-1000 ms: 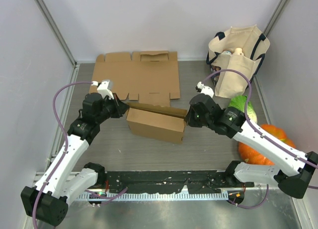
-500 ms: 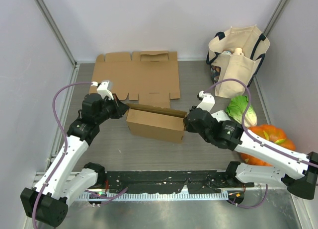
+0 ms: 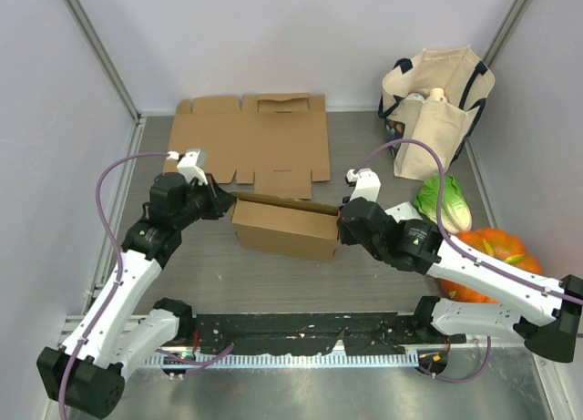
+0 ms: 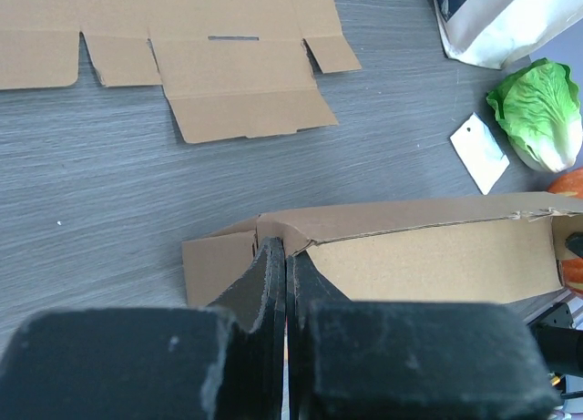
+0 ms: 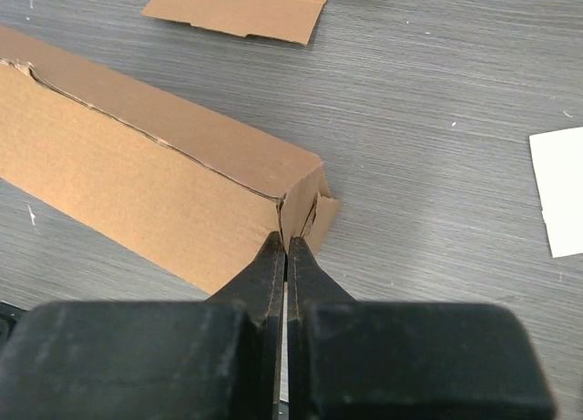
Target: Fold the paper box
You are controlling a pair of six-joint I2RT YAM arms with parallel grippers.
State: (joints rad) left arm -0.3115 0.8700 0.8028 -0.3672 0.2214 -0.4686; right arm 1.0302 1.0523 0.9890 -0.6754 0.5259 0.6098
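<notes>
The paper box (image 3: 287, 227) is a long brown cardboard carton lying on the grey table between my two arms. My left gripper (image 3: 228, 201) is shut, its tips against the box's left end. In the left wrist view the closed gripper (image 4: 285, 249) meets the folded corner of the box (image 4: 428, 261), beside a small end flap (image 4: 217, 267). My right gripper (image 3: 340, 225) is shut too. In the right wrist view its tips (image 5: 287, 245) touch the right end edge of the box (image 5: 137, 174), where a flap is tucked in. An edge of the box's cardboard is pinched between each pair of jaws.
A second, flat unfolded cardboard sheet (image 3: 250, 142) lies behind the box. A beige tote bag (image 3: 435, 110) stands at the back right, with a green cabbage (image 3: 444, 201) and an orange pumpkin (image 3: 492, 256) in front of it. A white card (image 5: 557, 192) lies right of the box.
My right arm has turned its shut gripper at the box's right end. The left arm and the box have stayed put.
</notes>
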